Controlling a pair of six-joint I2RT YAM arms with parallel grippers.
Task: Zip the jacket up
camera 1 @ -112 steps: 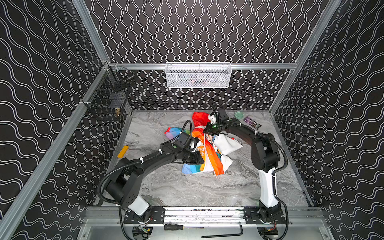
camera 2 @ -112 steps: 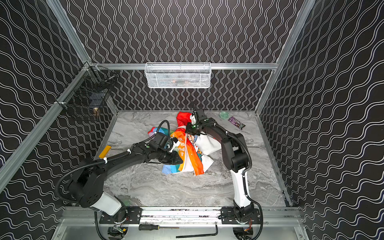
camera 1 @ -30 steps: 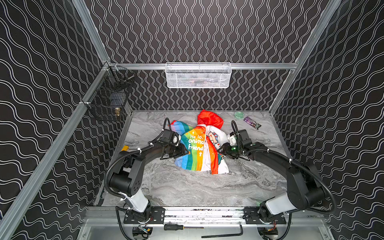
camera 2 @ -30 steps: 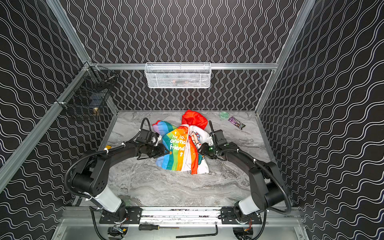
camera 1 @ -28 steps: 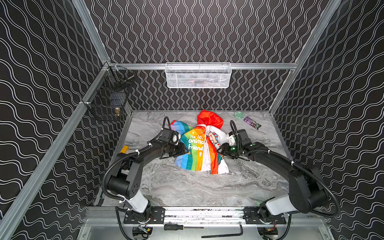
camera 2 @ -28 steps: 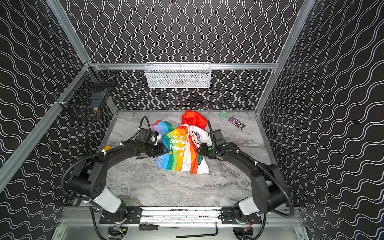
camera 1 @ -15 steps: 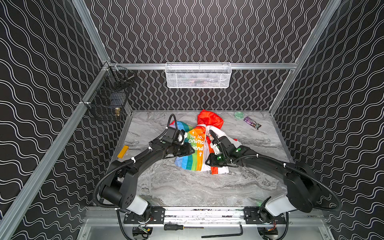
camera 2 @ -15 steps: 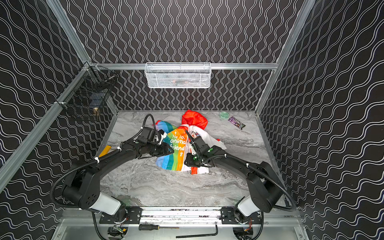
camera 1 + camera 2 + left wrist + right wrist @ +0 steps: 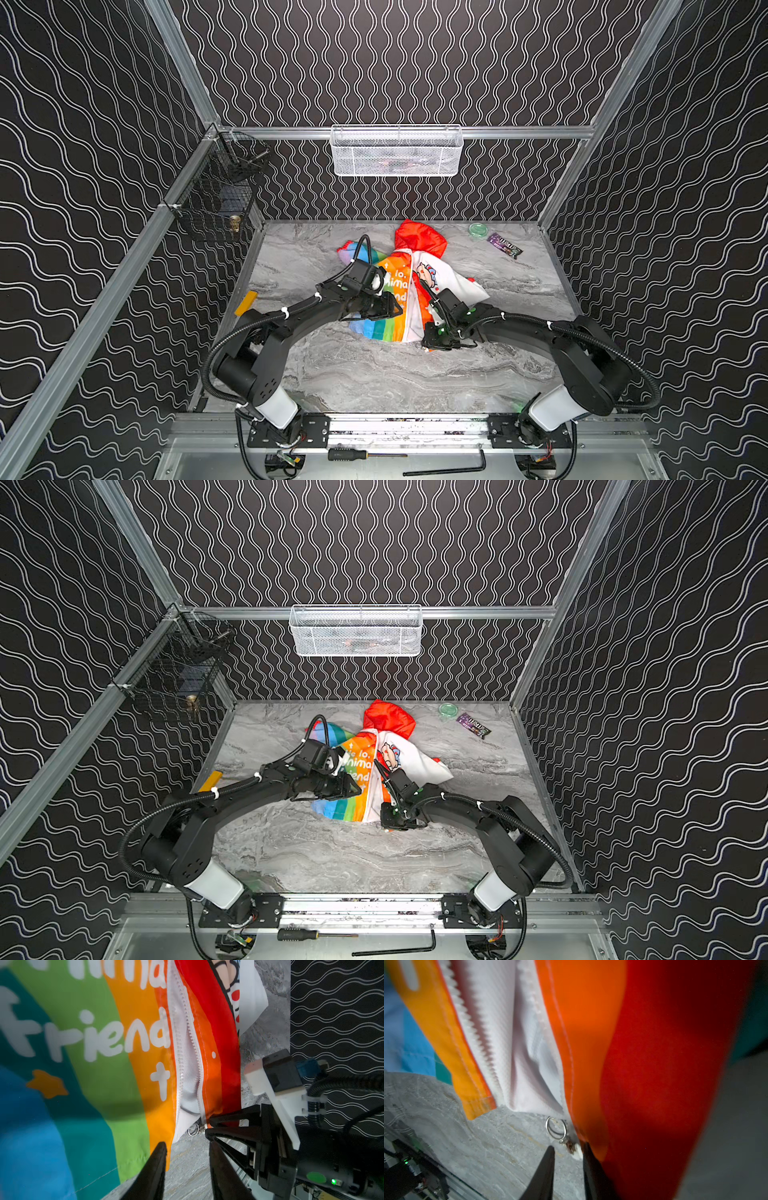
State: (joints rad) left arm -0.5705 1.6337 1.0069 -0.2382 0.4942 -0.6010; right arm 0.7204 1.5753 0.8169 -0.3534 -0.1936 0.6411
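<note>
Jacket (image 9: 395, 332) hem meets bare table (image 9: 374, 374); left gripper (image 9: 185, 1145) released there, right gripper (image 9: 568, 1148) unclenched around zipper pull (image 9: 556, 1130).

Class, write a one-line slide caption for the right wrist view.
At the unzipped jacket's hem, the right gripper brackets the zipper slider.

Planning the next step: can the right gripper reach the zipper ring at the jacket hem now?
Probably yes. The right gripper sits just before the zipper ring at the jacket hem, jaws apart; nothing covers the ring.
</note>
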